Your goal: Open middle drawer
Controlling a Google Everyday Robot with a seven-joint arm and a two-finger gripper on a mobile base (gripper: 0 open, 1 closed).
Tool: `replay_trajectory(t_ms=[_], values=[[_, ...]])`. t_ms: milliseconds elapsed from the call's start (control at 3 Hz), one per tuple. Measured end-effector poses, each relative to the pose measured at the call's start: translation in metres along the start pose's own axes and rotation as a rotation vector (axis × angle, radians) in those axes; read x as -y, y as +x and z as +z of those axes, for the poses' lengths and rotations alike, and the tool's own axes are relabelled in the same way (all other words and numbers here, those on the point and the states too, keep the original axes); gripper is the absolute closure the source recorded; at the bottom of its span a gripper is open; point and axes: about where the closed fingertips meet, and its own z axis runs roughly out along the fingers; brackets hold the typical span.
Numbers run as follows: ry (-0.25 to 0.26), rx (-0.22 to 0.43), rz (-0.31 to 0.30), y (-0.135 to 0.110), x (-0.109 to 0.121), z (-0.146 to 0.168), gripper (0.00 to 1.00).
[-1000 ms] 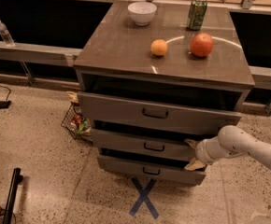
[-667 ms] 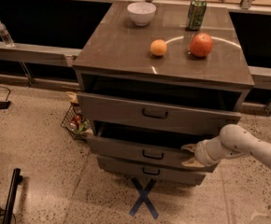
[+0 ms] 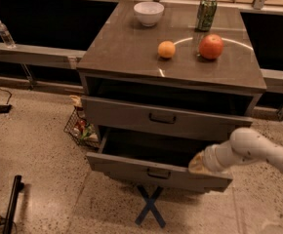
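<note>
The middle drawer (image 3: 131,165) is the second grey-brown front of the cabinet. It stands pulled well out, its dark inside showing behind the front. Its small dark bar handle (image 3: 158,173) is at the centre of the front. My gripper (image 3: 198,164) is on a white arm reaching in from the right. It sits at the top edge of this drawer's front, right of the handle. The taller top drawer (image 3: 163,117) above is only slightly out. The lowest drawer is hidden under the pulled-out one.
On the cabinet top stand a white bowl (image 3: 149,12), a green can (image 3: 206,13), an orange (image 3: 166,49) and a red apple (image 3: 211,46). A blue tape X (image 3: 150,206) marks the floor in front. A wire basket (image 3: 80,128) sits at the cabinet's left.
The middle drawer has slid further out towards the camera, showing more of its dark inside. My gripper has moved out with its front edge.
</note>
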Motion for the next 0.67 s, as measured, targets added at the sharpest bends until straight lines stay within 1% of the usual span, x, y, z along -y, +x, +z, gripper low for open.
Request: replay_trajectory(t_ms=[333,667], values=[[0.000,-0.001,-0.001,-0.001,-0.001,-0.001,0.63],[0.037,-0.022,-0.014,-0.019,-0.004,-0.020,0.61]])
